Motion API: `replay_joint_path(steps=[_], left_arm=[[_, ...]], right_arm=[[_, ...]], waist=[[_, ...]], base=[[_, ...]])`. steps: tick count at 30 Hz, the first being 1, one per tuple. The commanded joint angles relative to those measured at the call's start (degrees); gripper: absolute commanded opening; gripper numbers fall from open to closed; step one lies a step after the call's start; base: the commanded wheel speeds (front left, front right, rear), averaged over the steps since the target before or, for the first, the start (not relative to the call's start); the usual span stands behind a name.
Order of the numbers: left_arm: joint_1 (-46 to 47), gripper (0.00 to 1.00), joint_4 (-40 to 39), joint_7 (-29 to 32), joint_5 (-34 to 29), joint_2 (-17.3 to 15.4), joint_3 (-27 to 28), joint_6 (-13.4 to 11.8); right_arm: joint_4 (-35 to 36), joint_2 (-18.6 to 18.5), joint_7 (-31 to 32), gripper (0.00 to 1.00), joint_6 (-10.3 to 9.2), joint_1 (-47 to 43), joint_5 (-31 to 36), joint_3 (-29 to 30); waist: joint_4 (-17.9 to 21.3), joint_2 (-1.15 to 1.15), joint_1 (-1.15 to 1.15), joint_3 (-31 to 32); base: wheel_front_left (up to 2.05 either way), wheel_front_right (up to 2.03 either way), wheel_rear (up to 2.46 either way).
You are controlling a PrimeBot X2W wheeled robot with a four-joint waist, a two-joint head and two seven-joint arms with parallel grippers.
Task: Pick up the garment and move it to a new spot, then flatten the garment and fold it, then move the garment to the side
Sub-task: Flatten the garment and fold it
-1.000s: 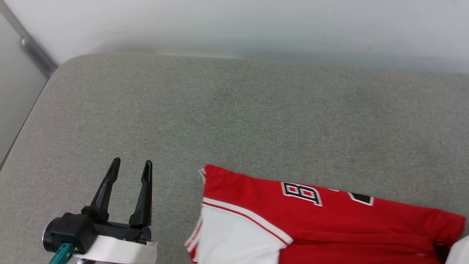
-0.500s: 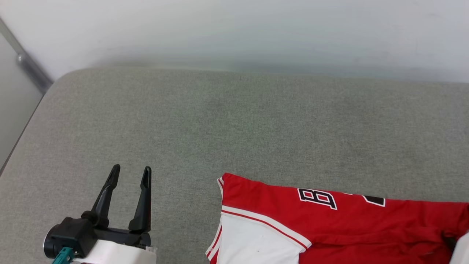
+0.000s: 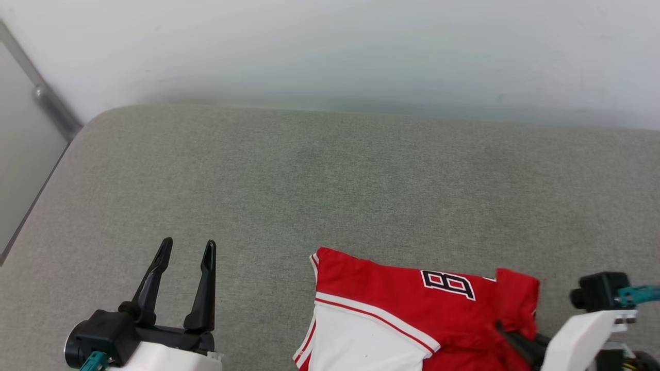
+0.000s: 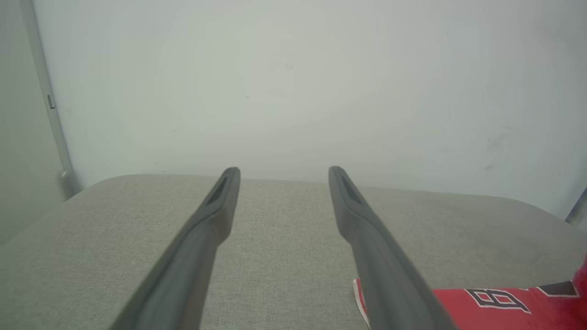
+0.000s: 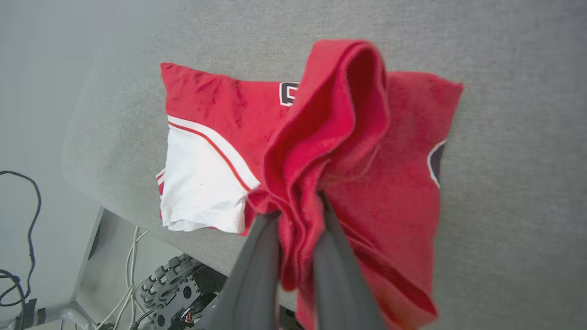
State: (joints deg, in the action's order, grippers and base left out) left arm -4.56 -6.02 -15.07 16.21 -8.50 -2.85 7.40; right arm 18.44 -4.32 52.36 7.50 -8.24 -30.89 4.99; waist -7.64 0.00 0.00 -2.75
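Observation:
The garment (image 3: 392, 293), a red jersey with a white sleeve and black lettering, lies at the near edge of the grey padded surface (image 3: 335, 180). Its right part is bunched up and lifted. My right gripper (image 3: 508, 335) is shut on that bunched red cloth; in the right wrist view the folds of the garment (image 5: 330, 137) rise from between the two fingers of the right gripper (image 5: 298, 206). My left gripper (image 3: 186, 250) stands open at the lower left, apart from the garment, with nothing between its fingers. In the left wrist view the left gripper (image 4: 283, 170) is open and the garment (image 4: 500, 300) shows at the lower right.
A pale wall (image 3: 330, 46) runs behind the surface. A metal post (image 3: 46, 103) stands at the far left corner. Below the surface's near edge, cables and machine parts (image 5: 165, 284) show in the right wrist view.
The right gripper has pulled the garment's right part up and leftward, bunching it, and has come into the head view. The head camera shifted a little. The left gripper stays open.

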Motion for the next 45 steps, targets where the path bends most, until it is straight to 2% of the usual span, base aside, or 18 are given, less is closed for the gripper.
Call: replay_joint_path(steps=[1,5,12,18,24,28,29,30,31,36,41,45], left_arm=[[-0.30,1.00,-0.04,-0.12,-0.16,-0.04,0.15,0.10],[-0.11,1.00,-0.06,-0.12,0.03,-0.23,0.35,0.10],[0.62,1.00,0.23,-0.12,0.13,-0.56,-0.18,0.10],[1.09,1.00,0.47,-0.12,0.35,-0.77,-1.18,0.10],[1.11,1.00,0.77,-0.12,0.34,-0.67,-1.55,0.10],[1.51,1.00,1.07,-0.12,0.50,-0.67,-1.62,0.10],[1.51,1.00,1.10,-0.12,0.55,-0.65,-1.63,0.10],[1.48,1.00,1.14,-0.12,0.58,-0.65,-1.55,0.10],[1.47,1.00,1.23,-0.12,0.58,-0.65,-1.54,0.10],[1.19,1.00,1.33,-0.12,0.60,-0.62,-1.36,0.10],[1.30,1.00,1.07,-0.12,0.50,-0.80,-1.21,0.10],[1.24,1.00,0.89,-0.12,0.53,-0.87,-1.25,0.10]], right_arm=[[0.39,0.39,0.09,0.00,-0.02,-0.26,-0.55,-0.36],[0.74,1.47,0.79,0.00,-0.02,0.98,-2.66,-3.45],[-5.95,1.53,-5.88,0.00,-0.02,4.03,-10.97,-10.95],[-10.25,1.51,-11.13,0.00,-0.02,7.42,-11.20,-18.20],[-18.38,1.48,-16.11,0.00,-0.02,10.90,-14.48,-21.05],[-24.62,1.48,-18.79,0.00,-0.02,13.69,-13.79,-21.91],[-25.79,1.49,-19.52,0.22,-0.02,14.50,-13.25,-22.28],[-26.60,1.50,-20.26,0.80,-0.02,15.21,-13.27,-22.79],[-27.37,1.50,-20.70,1.00,-0.02,15.67,-14.06,-23.70],[-28.91,1.44,-22.49,1.00,-0.02,17.39,-19.18,-28.23],[-29.54,1.47,-23.82,1.00,-0.02,19.66,-20.87,-29.48],[-29.20,1.48,-25.42,1.00,-0.02,22.28,-15.17,-26.71]], waist=[[-0.17,0.00,0.00,-0.07],[-0.96,0.00,0.00,-0.30],[-2.60,0.00,0.00,-0.63],[-4.30,0.00,0.00,-0.86],[-5.65,0.00,0.00,-1.56],[-6.24,0.00,0.00,-1.89],[-6.30,0.00,0.00,-1.96],[-6.33,0.00,0.00,-2.03],[-6.32,0.00,0.00,-2.08],[-5.76,0.00,0.00,-1.88],[-4.60,0.00,0.00,-1.57],[-3.34,0.00,0.00,-1.48]], base=[[0.00,0.00,0.00],[0.00,0.00,0.00],[0.00,0.00,0.00],[0.00,0.00,0.00],[0.00,0.00,0.00],[0.00,0.00,0.00],[0.00,0.00,0.00],[0.00,0.00,0.00],[0.00,0.00,0.00],[0.00,0.00,0.00],[0.00,0.00,0.00],[0.00,0.00,0.00]])
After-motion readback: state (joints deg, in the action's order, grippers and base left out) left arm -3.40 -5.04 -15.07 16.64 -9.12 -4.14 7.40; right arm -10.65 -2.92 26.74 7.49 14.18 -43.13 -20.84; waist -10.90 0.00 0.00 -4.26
